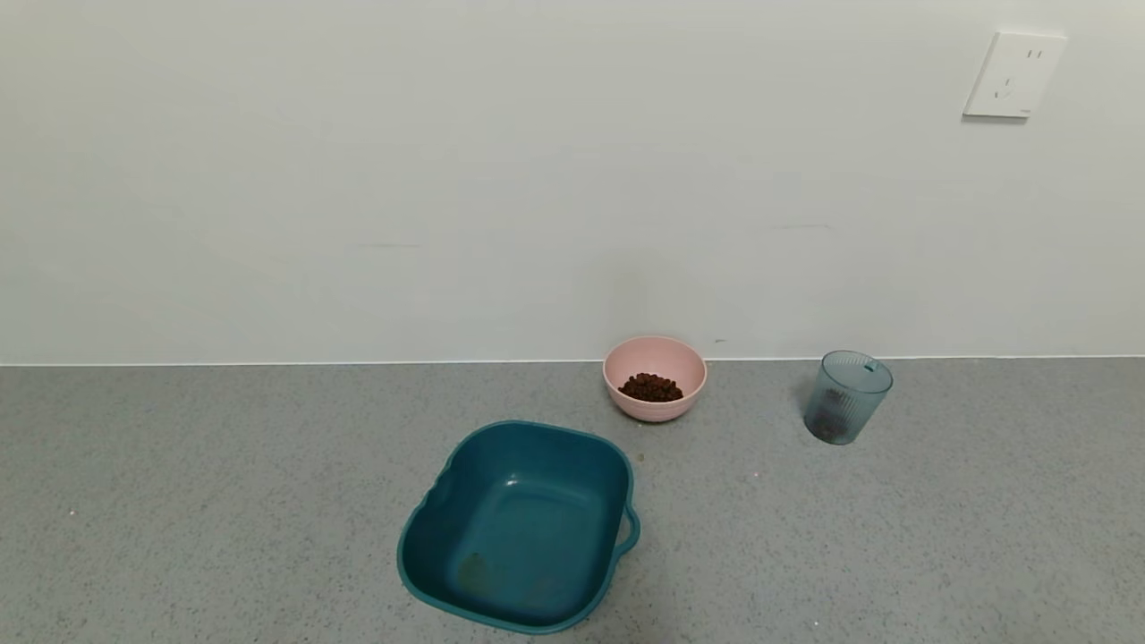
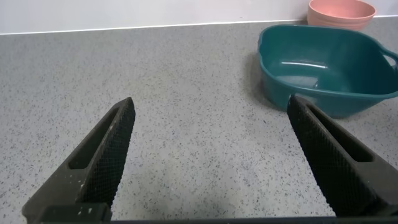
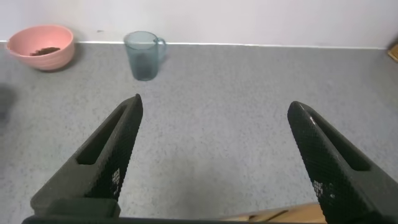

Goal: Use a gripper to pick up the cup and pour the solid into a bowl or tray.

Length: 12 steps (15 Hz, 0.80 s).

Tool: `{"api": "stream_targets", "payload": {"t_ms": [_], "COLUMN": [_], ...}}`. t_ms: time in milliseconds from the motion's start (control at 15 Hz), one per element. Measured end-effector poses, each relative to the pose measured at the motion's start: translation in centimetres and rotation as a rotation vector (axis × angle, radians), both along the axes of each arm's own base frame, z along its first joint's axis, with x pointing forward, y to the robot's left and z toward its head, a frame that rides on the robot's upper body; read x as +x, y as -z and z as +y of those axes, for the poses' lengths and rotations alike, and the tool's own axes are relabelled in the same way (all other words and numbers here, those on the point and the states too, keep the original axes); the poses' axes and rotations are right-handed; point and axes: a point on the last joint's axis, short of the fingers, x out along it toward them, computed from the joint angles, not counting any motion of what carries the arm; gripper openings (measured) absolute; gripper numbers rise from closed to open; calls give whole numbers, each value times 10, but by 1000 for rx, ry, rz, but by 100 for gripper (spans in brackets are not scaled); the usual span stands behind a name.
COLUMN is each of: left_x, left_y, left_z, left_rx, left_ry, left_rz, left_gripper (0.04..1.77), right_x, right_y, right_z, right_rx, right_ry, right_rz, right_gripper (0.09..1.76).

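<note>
The cup (image 1: 846, 397), one translucent blue-teal ribbed tumbler, stands upright on the grey speckled worktop (image 1: 939, 519) at the far right, close to the wall. The right wrist view shows a small handle on its side (image 3: 144, 55). A dark patch shows through its lower wall, but I cannot tell whether that is any of the solid.

One pale pink bowl (image 1: 655, 362) sits to the left of the cup, well apart from it, also near the wall. It holds one small heap of the solid (image 1: 652, 387), dark brown round pellets gathered on the bowl's floor.

One larger dark teal tub (image 1: 523, 528) with a side handle lies nearer than the bowl and slightly to its left, its inside bare apart from faint marks. One white wall socket (image 1: 1013, 75) is mounted high on the right.

Two end effectors appear, each only in its own wrist view. The left end effector (image 2: 211, 158) hovers over bare worktop with its two fingers spread wide and nothing between them; the tub and bowl lie beyond it. The right end effector (image 3: 214, 155) likewise has its fingers wide apart and grips nothing, with the cup and bowl farther off ahead of it.
</note>
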Motion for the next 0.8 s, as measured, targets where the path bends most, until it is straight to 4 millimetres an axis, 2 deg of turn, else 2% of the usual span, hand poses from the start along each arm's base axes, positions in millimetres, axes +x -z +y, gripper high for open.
{"api": "stream_targets", "payload": {"t_ms": [267,400,533,800], "left_x": [0,0,0,0], "left_y": [0,0,0,0], "left_z": [0,0,0,0], "left_rx": [0,0,0,0], "left_ry": [0,0,0,0], "left_rz": [0,0,0,0], "left_gripper": [176,176,176,176], "right_x": [-31,-39,-35,-7], "right_y": [15,31,47,74], "right_z": [2,3,4,4], "right_rx": [-3,-7,0,6], "right_ry": [-181,-230,-245,-248], "right_rz": [-113,-152,-171,-296], "right_gripper": [170,170,170,170]}}
